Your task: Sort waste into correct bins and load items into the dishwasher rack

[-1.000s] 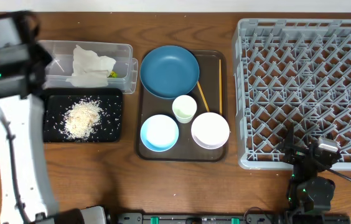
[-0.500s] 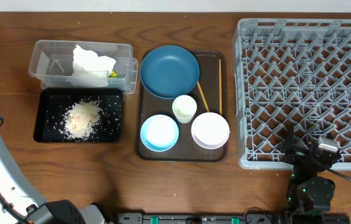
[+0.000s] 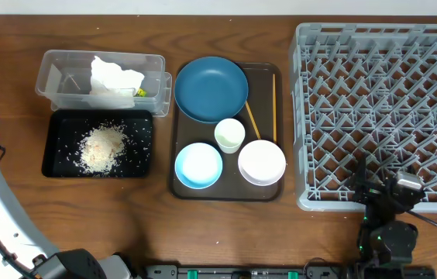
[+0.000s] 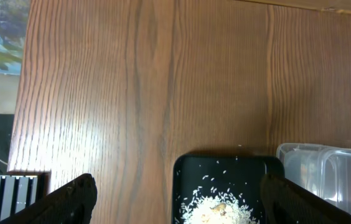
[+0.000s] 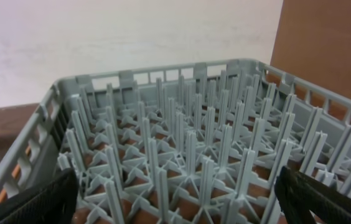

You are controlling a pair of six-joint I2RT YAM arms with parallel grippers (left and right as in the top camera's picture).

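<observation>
Wood-grain worktop [image 3: 226, 232] carries one pegged grey lattice rack [image 3: 381, 108], one clear tub [image 3: 63, 77] holding crumpled tissue [image 3: 114, 77], one matte black tray [image 3: 56, 155] of loose rice [image 3: 104, 147]. The left gripper [image 4: 178, 202] and right gripper [image 5: 175, 199] both stand wide apart.

Plenty of bare desk [image 3: 226, 232] across the bottom middle of the overhead frame. Upper left is cramped: the clear tub [image 3: 52, 74] sits right against the black tray [image 3: 48, 151], with the blue plate [image 3: 211, 89] just beside the tub. There's only a thin gap between the brown tray [image 3: 261, 101] and the rack [image 3: 300, 116], and its pegs fill the right side.
</observation>
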